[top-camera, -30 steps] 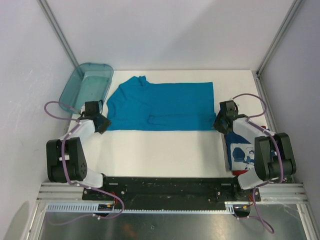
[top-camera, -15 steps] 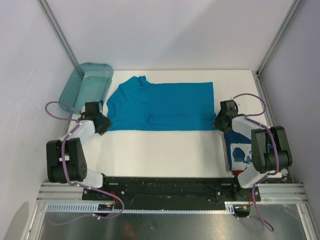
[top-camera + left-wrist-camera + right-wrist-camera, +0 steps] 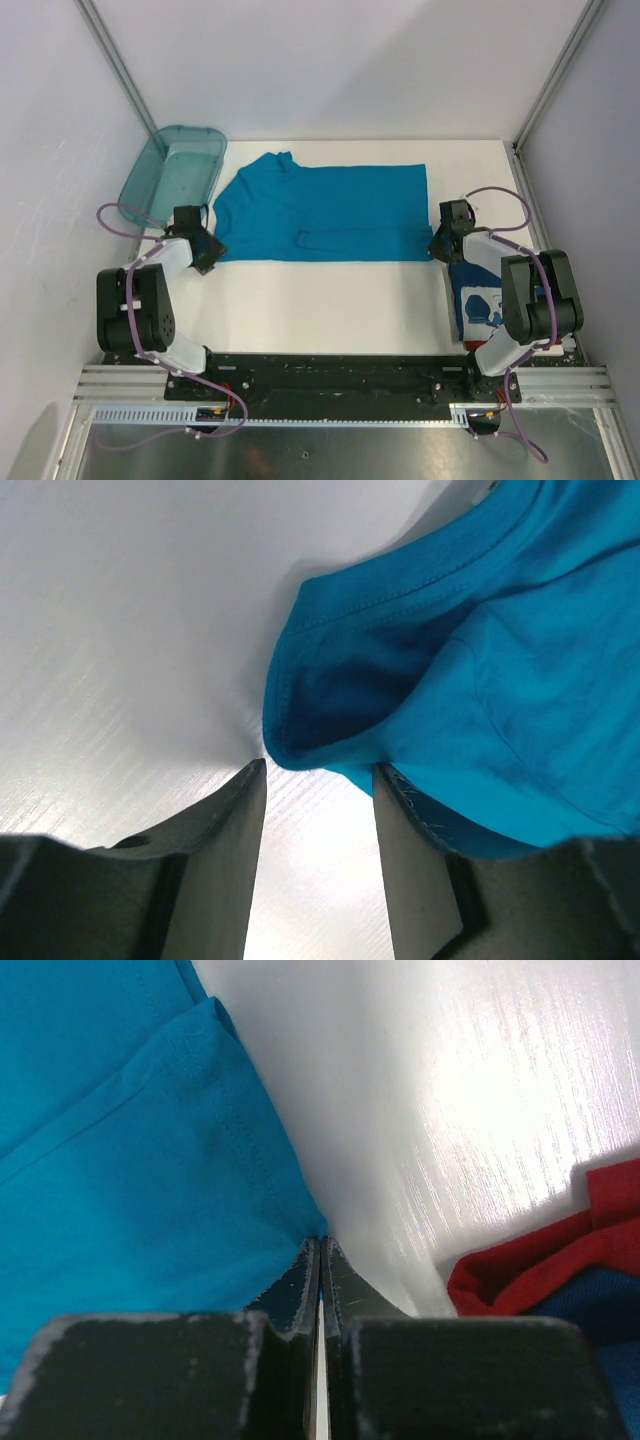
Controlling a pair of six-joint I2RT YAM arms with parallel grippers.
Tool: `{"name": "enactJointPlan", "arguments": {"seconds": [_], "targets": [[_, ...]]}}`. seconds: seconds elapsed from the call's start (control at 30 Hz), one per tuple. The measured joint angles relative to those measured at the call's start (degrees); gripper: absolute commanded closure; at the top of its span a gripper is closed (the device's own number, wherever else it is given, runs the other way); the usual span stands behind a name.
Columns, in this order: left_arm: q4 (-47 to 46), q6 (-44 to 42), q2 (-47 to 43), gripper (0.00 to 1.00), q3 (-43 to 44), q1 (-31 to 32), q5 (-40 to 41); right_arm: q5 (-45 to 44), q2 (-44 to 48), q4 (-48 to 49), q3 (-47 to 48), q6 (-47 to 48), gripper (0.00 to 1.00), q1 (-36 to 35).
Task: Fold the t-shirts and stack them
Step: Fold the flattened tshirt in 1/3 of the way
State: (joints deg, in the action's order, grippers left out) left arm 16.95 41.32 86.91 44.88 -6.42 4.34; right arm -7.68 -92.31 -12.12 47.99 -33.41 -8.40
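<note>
- The teal-blue t-shirt (image 3: 320, 205) lies spread flat across the far half of the table (image 3: 330, 300), collar toward the left arm and hem toward the right. Its near edge looks already folded in, with a sleeve lying on top.
- The right gripper (image 3: 320, 1248) has just snapped closed. A moment ago its jaws stood apart beside the hem corner, and now its fingers press together with only a hairline slit between them.
- The hem corner ends right at those fingertips. Whether any cloth is actually caught between them cannot be told from the wrist view.
- The left gripper (image 3: 318, 770) has been widening and now stands open. Its two fingers are low on the table, with the sleeve's rolled edge just in front of the gap and nothing held.
- In the overhead view the left arm has drawn in slightly, while both grippers stay at the shirt's two near corners.
- This probably means the right side is committed to its grasp while the left is still lining up, so the next fold cannot start until the left closes on cloth.
- The folded dark blue t-shirt (image 3: 485, 300) waits under the right arm, its red edge just beside the closed fingers.
- The teal bin (image 3: 170, 175) sits at the far left.
</note>
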Motion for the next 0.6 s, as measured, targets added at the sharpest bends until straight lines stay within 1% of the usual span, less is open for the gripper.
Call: {"name": "enactJointPlan", "arguments": {"seconds": [0.17, 0.3, 0.47, 0.6], "targets": [[-0.55, -0.66, 1.88, 0.48, 0.9, -0.04, 0.5, 0.0, 0.02, -0.44, 0.15, 0.02, 1.0, 0.0], [-1.51, -1.27, 3.23, 0.5, 1.97, -0.11, 1.18, 0.02, 0.02, -0.79, 0.24, 0.04, 1.0, 0.0], [-1.66, -1.95, 4.02, 0.58, 2.58, -0.11, 2.14, 0.04, 0.09, -1.11, 0.26, 0.17, 1.0, 0.0], [-2.03, -2.4, 4.57, 0.71, 2.8, -0.11, 2.91, 0.2, 0.17, -1.66, 0.37, 0.39, 1.0, 0.0]]}}
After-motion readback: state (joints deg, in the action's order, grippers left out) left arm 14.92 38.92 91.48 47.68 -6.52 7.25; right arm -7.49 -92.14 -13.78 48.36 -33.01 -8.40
